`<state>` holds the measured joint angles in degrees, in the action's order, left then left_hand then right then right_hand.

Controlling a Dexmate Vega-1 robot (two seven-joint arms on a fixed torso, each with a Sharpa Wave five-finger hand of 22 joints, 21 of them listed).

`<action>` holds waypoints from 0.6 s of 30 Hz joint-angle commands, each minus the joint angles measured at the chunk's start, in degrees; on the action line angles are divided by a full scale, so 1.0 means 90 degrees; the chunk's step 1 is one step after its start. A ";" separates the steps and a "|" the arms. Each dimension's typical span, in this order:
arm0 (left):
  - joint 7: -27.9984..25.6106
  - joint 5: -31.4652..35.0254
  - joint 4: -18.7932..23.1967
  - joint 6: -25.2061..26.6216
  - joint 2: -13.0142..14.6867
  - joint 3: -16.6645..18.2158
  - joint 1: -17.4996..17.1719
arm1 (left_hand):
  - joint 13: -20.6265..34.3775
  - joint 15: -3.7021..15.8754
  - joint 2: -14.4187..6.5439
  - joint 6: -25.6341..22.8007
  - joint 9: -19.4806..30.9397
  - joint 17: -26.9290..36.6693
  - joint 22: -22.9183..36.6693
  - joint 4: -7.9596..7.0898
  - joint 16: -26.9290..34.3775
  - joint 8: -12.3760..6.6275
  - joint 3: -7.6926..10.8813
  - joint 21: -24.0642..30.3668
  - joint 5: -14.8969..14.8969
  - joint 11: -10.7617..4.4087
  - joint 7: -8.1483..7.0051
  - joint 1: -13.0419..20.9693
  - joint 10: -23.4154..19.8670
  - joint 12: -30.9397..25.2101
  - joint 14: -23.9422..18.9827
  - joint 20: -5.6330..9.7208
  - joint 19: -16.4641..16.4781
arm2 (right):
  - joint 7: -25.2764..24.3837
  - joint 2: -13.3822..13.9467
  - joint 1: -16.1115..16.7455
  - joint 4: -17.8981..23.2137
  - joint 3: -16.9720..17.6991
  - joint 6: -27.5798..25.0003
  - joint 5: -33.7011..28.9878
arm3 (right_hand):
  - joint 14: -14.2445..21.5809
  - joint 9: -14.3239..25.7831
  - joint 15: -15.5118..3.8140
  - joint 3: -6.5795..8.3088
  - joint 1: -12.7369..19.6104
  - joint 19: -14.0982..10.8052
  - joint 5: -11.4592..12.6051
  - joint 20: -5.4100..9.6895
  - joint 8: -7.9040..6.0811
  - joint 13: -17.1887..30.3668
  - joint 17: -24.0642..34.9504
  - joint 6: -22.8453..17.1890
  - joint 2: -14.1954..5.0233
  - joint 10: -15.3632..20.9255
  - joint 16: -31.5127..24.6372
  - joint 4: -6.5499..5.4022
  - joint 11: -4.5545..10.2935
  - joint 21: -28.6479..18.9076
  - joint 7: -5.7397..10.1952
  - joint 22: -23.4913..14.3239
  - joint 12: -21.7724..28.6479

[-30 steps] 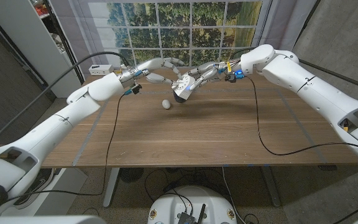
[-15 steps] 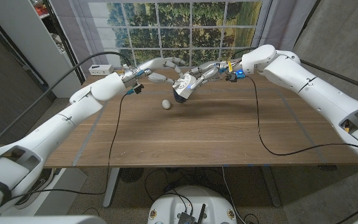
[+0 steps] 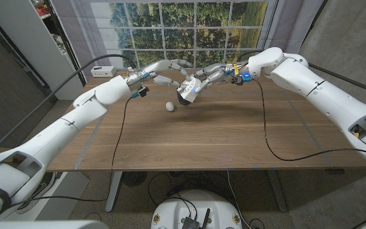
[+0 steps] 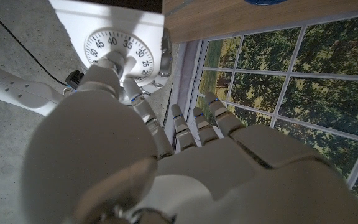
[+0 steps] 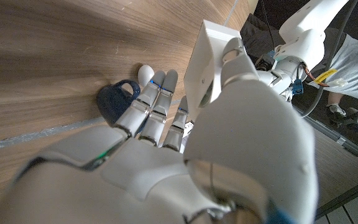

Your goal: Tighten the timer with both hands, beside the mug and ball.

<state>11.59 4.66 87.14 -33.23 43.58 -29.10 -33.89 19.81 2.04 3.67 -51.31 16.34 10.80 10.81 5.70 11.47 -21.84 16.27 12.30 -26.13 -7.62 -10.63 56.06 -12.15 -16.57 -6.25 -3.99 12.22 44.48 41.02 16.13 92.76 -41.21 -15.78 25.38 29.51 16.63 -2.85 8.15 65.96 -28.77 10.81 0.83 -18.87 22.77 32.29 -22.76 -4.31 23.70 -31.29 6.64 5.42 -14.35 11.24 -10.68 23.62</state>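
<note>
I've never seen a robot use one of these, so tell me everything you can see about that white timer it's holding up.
The timer is a white box, plastic by its look, with a round dial face ringed by black numbers and a knob at its middle. It is held tilted above the wooden table, off its surface, near the far edge. The right hand grips its body, and the left hand has a finger on the knob. A small white ball lies on the table below it.

A wooden table [image 3: 221, 137] with a dark plank grain carries the things. A small white ball [image 3: 169, 106] lies on it, just below and to the near side of the left hand [image 3: 164, 71]. A dark blue mug [image 5: 115, 99] stands on the wood beside the ball, just beyond the fingertips of the right hand [image 5: 166, 118]. A black cable [image 3: 265, 137] trails over the table under the right arm.
</note>
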 commanded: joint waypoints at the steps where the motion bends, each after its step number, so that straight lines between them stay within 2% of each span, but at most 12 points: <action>1: 0.0070 0.0105 0.0139 0.0077 0.0026 -0.0067 -0.0020 | 0.0009 0.0279 -0.0105 -0.0205 0.0037 0.0018 0.0022 0.0040 0.0011 -0.0084 0.0001 0.0028 -0.0068 -0.0057 0.0021 0.0137 -0.0060 -0.0018 -0.0061 -0.0012 0.0056 | 0.0034 0.0028 0.0062 0.0094 0.0053 0.0033 0.0127 | 0.0043 0.0014 -0.1120 0.0050 -0.0395 0.0007 0.0001 0.0012 -0.0020 0.1239 0.0021 -0.0081 -0.0421 0.0056 0.0036 -0.0013 0.0046 0.0021 -0.0005 -0.0007 0.0739; 12: 0.0159 0.0546 0.0238 -0.0107 0.0199 -0.0084 0.0155 | 0.0008 0.0319 -0.0327 -0.0516 0.0052 0.0011 0.0033 0.0091 0.0011 -0.0177 0.0019 0.0057 -0.0119 -0.0129 0.0079 0.0412 -0.0156 -0.0039 -0.0093 0.0019 0.0110 | 0.0115 0.0007 -0.0002 0.0114 -0.0009 -0.0021 0.0119 | 0.0042 0.0017 -0.1119 0.0049 -0.0427 0.0015 -0.0005 0.0012 -0.0017 0.1264 0.0047 -0.0111 -0.0419 0.0066 0.0069 -0.0012 0.0057 0.0030 -0.0007 -0.0007 0.0748; 18: 0.0158 0.0880 0.0087 -0.0493 0.0212 -0.0140 0.0359 | 0.0007 0.0348 -0.0440 -0.0540 0.0070 0.0012 0.0043 0.0117 0.0027 -0.0180 0.0034 0.0088 -0.0131 -0.0196 0.0105 0.0550 -0.0232 -0.0059 -0.0145 0.0029 0.0172 | 0.0178 -0.0019 -0.0050 0.0091 -0.0049 -0.0060 0.0122 | 0.0041 0.0019 -0.1119 0.0050 -0.0446 0.0022 -0.0006 0.0007 -0.0026 0.1276 0.0057 -0.0152 -0.0428 0.0072 0.0087 -0.0017 0.0057 0.0035 -0.0018 -0.0007 0.0752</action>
<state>12.59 8.49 88.74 -34.06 44.83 -29.78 -32.88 19.80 2.05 0.52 -55.52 16.65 10.79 11.08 6.36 11.47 -23.08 16.26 12.76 -26.95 -9.01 -9.56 59.69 -13.63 -16.57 -6.88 -3.68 13.15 45.11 41.29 16.44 93.60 -40.96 -15.65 26.25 29.51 16.62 -2.85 8.32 65.96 -28.77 10.85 0.84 -18.80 22.78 32.54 -23.30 -4.31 23.19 -30.84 6.81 4.91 -14.35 11.09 -10.68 23.62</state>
